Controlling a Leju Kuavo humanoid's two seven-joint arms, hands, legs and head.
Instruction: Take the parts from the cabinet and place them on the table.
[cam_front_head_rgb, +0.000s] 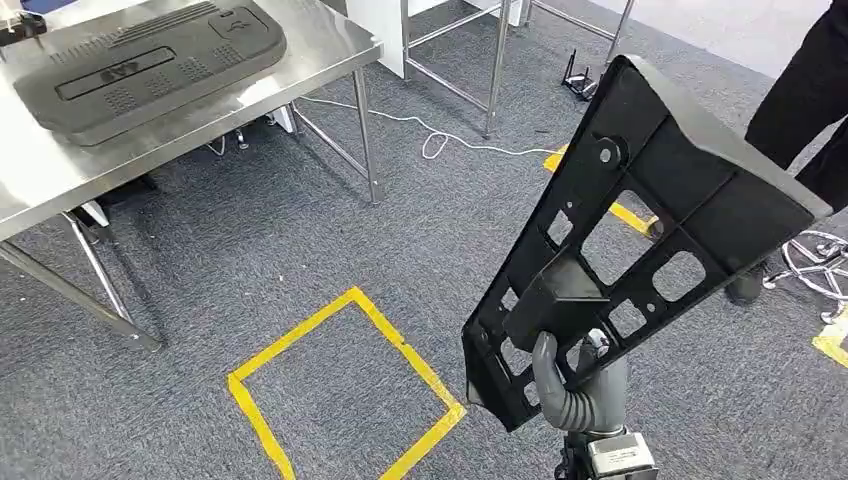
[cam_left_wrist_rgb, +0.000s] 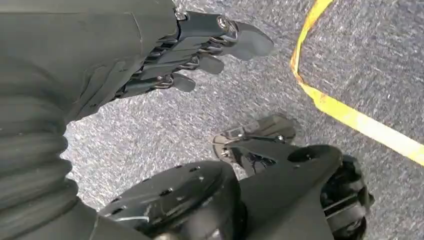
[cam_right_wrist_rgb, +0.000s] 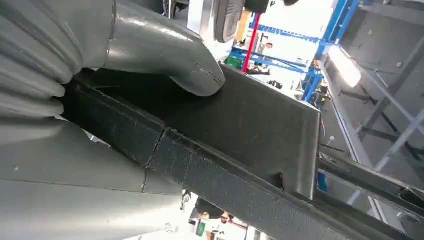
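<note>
The right hand (cam_front_head_rgb: 580, 385) grips a black ribbed plastic panel (cam_front_head_rgb: 640, 230) by its lower end, holding it tilted above the grey carpet (cam_front_head_rgb: 300, 240). The left hand (cam_left_wrist_rgb: 200, 47) hangs with fingers loosely curled, grasping nothing. Farther off, another dark panel (cam_front_head_rgb: 140, 65) lies on the steel table (cam_front_head_rgb: 300, 80); its raised lettering is unreadable.

My grey ribbed right hand (cam_front_head_rgb: 580, 390) grips a matte black plastic panel with cut-out holes (cam_front_head_rgb: 640, 230). A second dark grey textured plastic panel (cam_front_head_rgb: 140, 65) lies on the shiny silver steel counter (cam_front_head_rgb: 300, 75). The speckled blue-grey carpet floor (cam_front_head_rgb: 250, 230) carries a bright yellow tape square (cam_front_head_rgb: 345, 385). My left hand (cam_left_wrist_rgb: 200, 42) has black fingers.
</note>
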